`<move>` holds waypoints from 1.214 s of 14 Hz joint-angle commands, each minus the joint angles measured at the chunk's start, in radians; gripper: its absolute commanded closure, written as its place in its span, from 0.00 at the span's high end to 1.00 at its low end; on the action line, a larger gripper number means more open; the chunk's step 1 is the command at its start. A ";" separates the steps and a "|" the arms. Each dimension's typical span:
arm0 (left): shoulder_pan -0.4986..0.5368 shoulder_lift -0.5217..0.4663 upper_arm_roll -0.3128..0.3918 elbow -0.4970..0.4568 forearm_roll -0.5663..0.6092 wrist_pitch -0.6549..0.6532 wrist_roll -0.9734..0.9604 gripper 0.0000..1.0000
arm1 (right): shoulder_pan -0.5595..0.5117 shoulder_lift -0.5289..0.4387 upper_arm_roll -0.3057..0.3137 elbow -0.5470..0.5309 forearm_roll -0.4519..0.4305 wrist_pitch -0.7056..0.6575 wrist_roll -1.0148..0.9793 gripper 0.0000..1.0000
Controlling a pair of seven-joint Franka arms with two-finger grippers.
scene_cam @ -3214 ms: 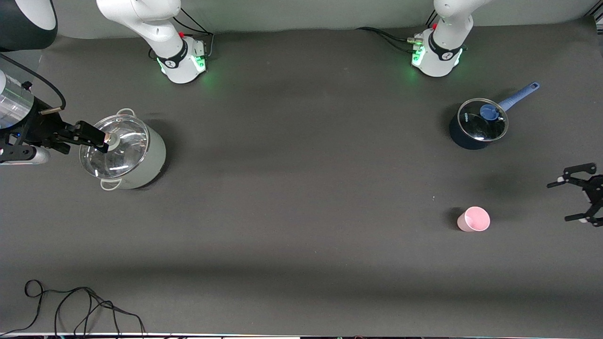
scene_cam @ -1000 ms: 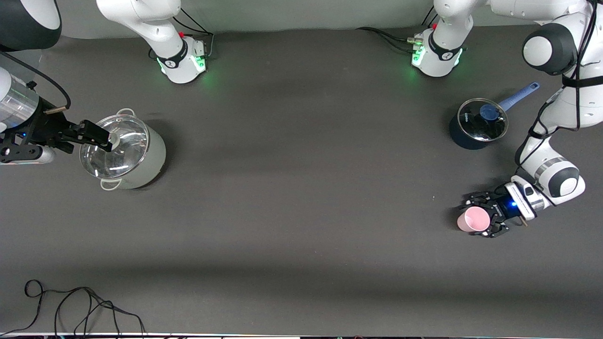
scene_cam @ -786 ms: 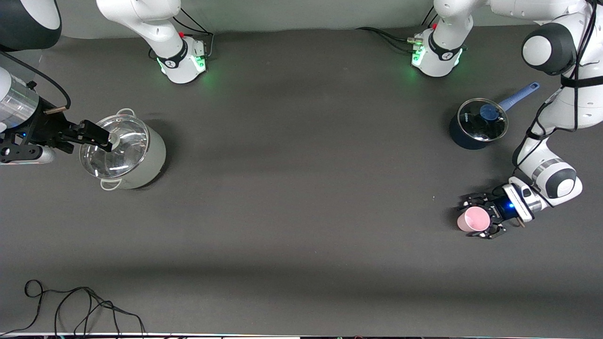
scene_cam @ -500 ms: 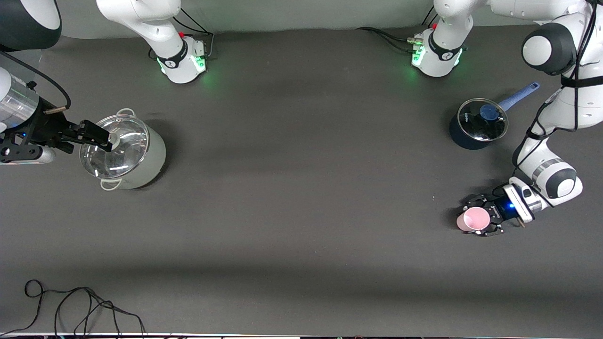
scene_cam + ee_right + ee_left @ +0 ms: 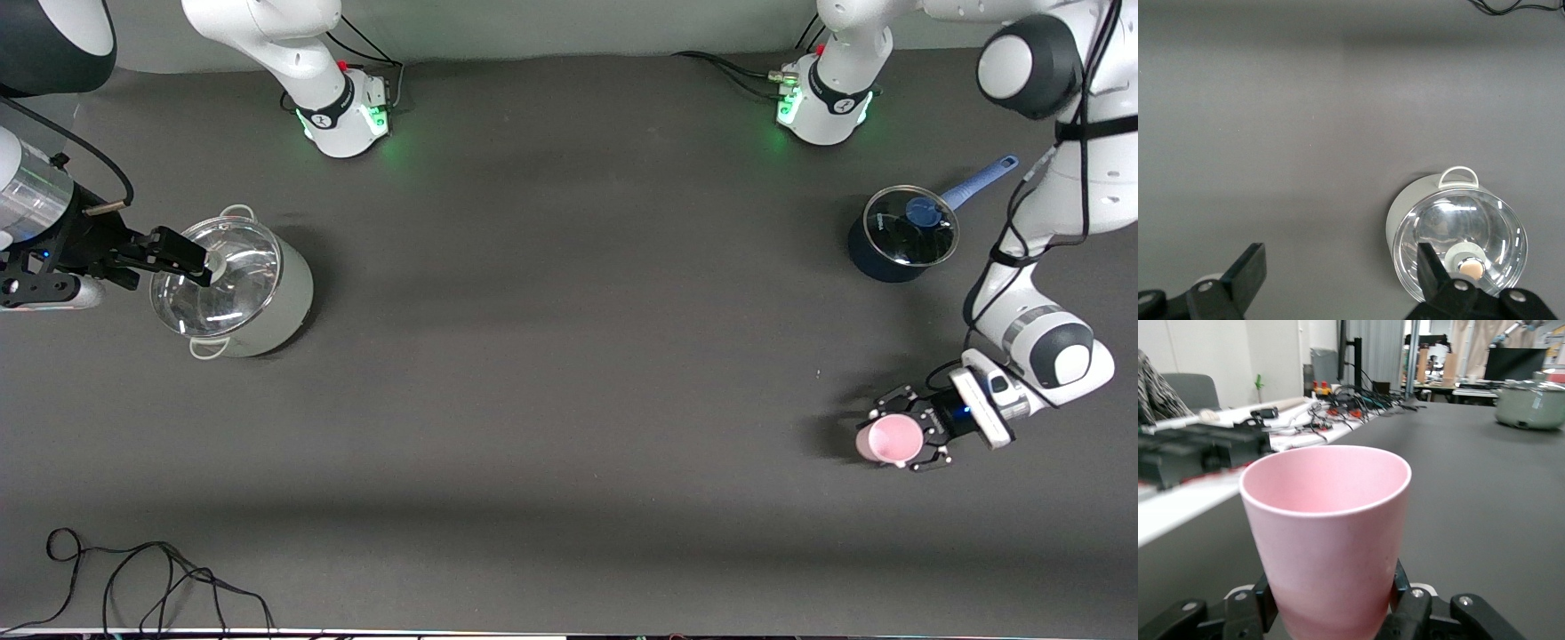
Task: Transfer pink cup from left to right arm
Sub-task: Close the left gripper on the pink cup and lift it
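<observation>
1. While the pink cup [image 5: 890, 439] is pinched low on its wall by the left gripper [image 5: 900, 437] at the left arm's end of the table, it is probably just clear of the surface, though contact is hard to judge.
2. It is best carried upright toward mid-table, upper wall kept exposed.
3. The right gripper [image 5: 191, 260] waits spread over the lidded pot [image 5: 233, 287].

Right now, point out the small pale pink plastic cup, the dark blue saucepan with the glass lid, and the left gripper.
pink cup [image 5: 890, 439], front view, open rim.
blue saucepan [image 5: 901, 233], front view, glass lid.
left gripper [image 5: 909, 429], front view, midway between fingertips.
</observation>
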 commanded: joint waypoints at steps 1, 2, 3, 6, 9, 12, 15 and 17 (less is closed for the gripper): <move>-0.008 -0.172 -0.158 -0.176 -0.124 0.217 -0.002 0.33 | 0.005 0.003 -0.004 0.009 0.004 -0.007 -0.006 1.00; -0.011 -0.209 -0.231 -0.205 -0.181 0.300 -0.002 0.33 | 0.005 0.003 -0.005 0.009 0.003 -0.007 -0.006 1.00; -0.008 -0.239 -0.309 -0.231 -0.238 0.386 -0.004 0.34 | 0.005 0.005 -0.005 0.009 0.001 -0.007 -0.011 1.00; 0.002 -0.316 -0.559 -0.288 -0.393 0.653 -0.011 0.35 | 0.005 0.006 -0.009 0.009 0.004 -0.007 0.034 0.99; 0.003 -0.344 -0.757 -0.284 -0.505 0.831 -0.019 0.36 | 0.008 0.006 0.002 0.018 0.045 -0.008 0.311 1.00; 0.003 -0.372 -0.909 -0.287 -0.527 0.954 -0.065 0.37 | 0.030 0.015 0.008 0.027 0.165 -0.001 0.541 0.99; -0.015 -0.372 -0.997 -0.259 -0.550 1.047 -0.091 0.37 | 0.117 0.055 0.021 0.108 0.184 -0.001 0.801 0.99; -0.057 -0.372 -0.999 -0.233 -0.553 1.084 -0.120 0.37 | 0.191 0.106 0.021 0.192 0.208 -0.001 1.005 0.99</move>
